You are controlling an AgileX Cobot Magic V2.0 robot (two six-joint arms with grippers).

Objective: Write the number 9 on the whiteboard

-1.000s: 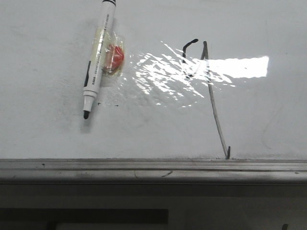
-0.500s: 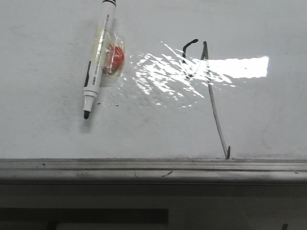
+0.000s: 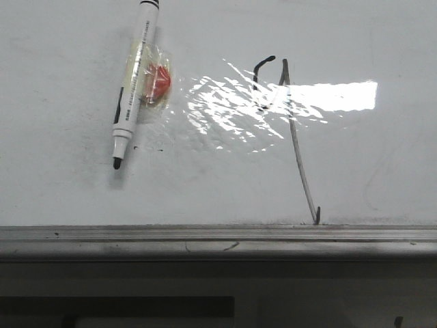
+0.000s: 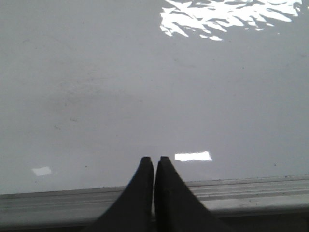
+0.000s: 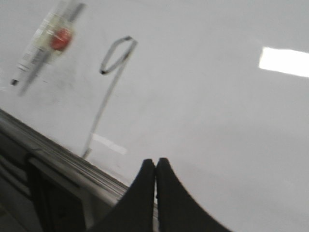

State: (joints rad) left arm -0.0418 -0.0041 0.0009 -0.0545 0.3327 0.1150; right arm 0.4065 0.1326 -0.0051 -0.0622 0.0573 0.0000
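Two grippers are seen only in the wrist views, the left gripper [image 4: 154, 160] and the right gripper [image 5: 155, 162], each with its jaws pressed together on nothing, poised near the rim [image 3: 205, 240] at the board's lower edge. Neither is visible in the front view. Beyond the rim, on the whiteboard [image 3: 61, 191], the 9 [image 3: 292, 130] is drawn right of centre: a small dark hook at the top and a long faint grey downstroke reaching almost to the rim. The marker [image 3: 133, 82] is left apart from it, on the board's left, fixed with tape and a red piece, tip down and uncapped. If the figure is judged finished, a smear could be caused by a closed gripper brushed across the wet stroke. If more ink is wanted, the faint stroke could be missed on retracing, since glare covers the loop.
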